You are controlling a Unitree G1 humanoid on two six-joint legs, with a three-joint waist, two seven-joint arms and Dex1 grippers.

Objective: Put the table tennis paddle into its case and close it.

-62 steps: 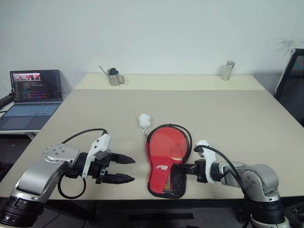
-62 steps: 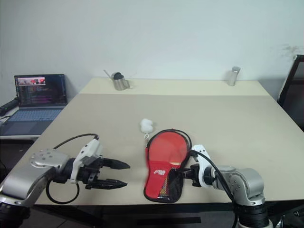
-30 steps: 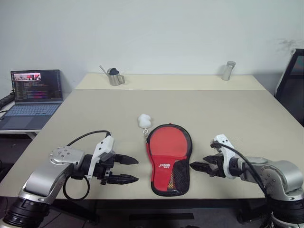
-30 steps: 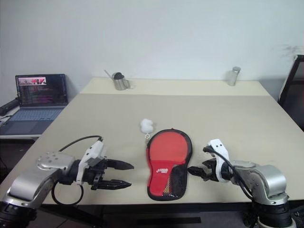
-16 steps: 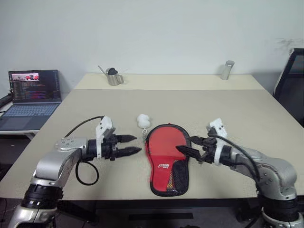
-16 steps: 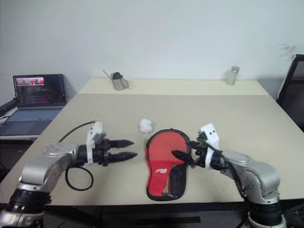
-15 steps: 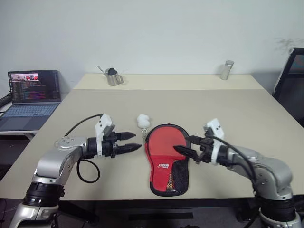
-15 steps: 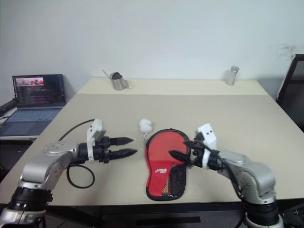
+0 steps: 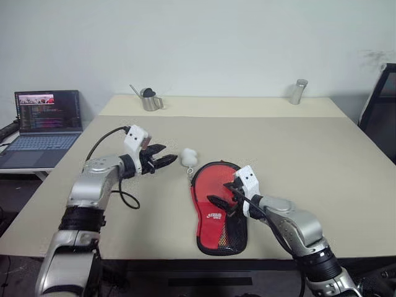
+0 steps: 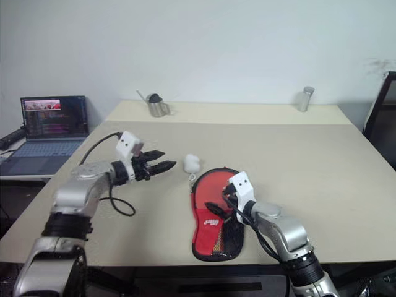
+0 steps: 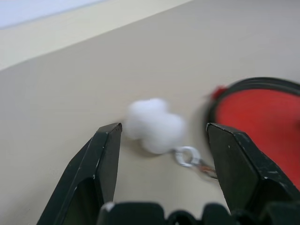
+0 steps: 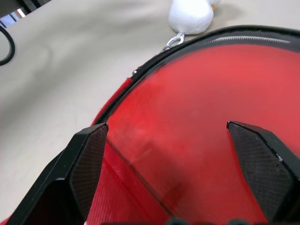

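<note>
Red fabric of the case (image 9: 219,207) lies flat near the table's (image 9: 322,154) front edge, the paddle apparently inside. The right gripper (image 9: 224,198) hovers spread over it; the left gripper (image 9: 162,162), also parted, faces the white pompom (image 9: 187,156). Closing is at hand: pinch that pull and draw the zip round.

An open laptop (image 9: 46,120) sits beside the counter (image 9: 309,154); a metal pitcher (image 9: 148,100) and metal cylinder (image 9: 297,91) stand at its far edge.
</note>
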